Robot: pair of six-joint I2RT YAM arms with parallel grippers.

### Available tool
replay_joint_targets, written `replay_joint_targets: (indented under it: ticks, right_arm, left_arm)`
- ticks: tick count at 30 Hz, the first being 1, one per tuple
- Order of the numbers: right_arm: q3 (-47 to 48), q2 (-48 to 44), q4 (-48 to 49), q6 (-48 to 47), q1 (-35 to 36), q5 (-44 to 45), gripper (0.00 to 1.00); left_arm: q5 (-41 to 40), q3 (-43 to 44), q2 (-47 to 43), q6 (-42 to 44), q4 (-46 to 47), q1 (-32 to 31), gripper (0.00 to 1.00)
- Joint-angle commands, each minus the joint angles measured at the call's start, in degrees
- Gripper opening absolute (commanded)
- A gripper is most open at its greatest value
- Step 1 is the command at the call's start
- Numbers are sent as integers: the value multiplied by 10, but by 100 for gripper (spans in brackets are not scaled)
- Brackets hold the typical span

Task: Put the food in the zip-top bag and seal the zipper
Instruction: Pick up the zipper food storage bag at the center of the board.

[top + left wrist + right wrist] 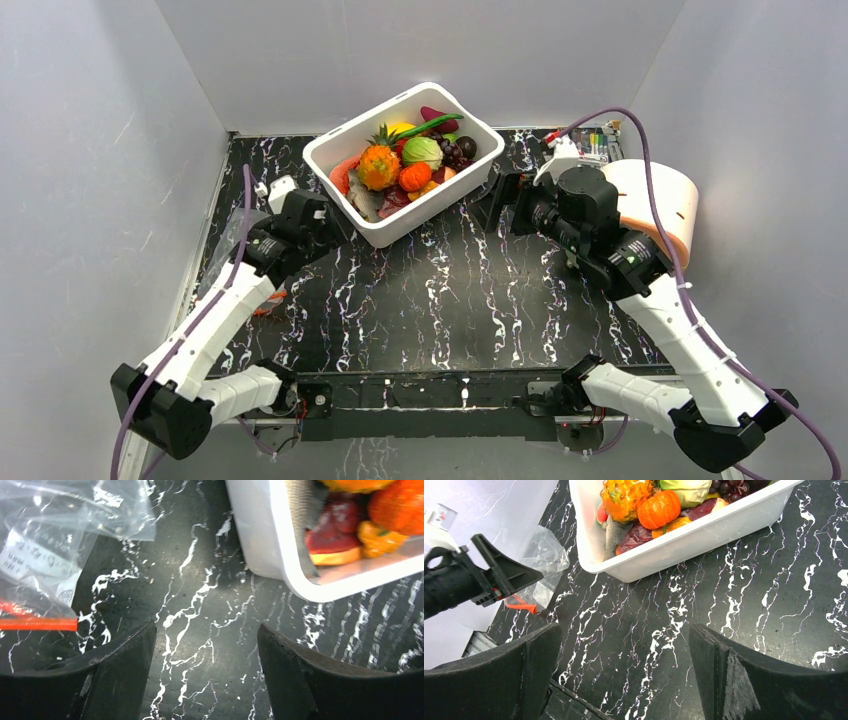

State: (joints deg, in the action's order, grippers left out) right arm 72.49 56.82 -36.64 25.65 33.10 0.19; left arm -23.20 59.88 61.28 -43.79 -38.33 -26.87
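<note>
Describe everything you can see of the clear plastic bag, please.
The bag is thin, clear, crinkled plastic with a whitish printed patch and a red-orange strip along one edge. It lies slack on the black marbled table, left of the white tub and apart from it. It looks empty. The left tool hovers open beside it, not touching.

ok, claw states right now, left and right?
Left claw: open, holding nothing.
Right claw: open, holding nothing.
</note>
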Motion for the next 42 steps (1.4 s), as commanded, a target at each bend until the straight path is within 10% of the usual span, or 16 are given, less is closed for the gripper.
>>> replay_joint_targets:
  ticks: [1,13,32,42]
  right_arm:
    - [0,-21,38,4,0,7,98]
    - [-9,-32,30,3,0,22,98]
    - [-3,-4,22,5,0,4,98]
    - [-18,-22,26,-1,0,9,98]
  left_arm:
    - [-77,-12,27,-87,-63,0,72]
    - [-46,-90,22,-117,-59,161,69]
    - [-93,-142,105,-116,-32,184,64]
    - [-89,-136,108,-113,-49,184,19]
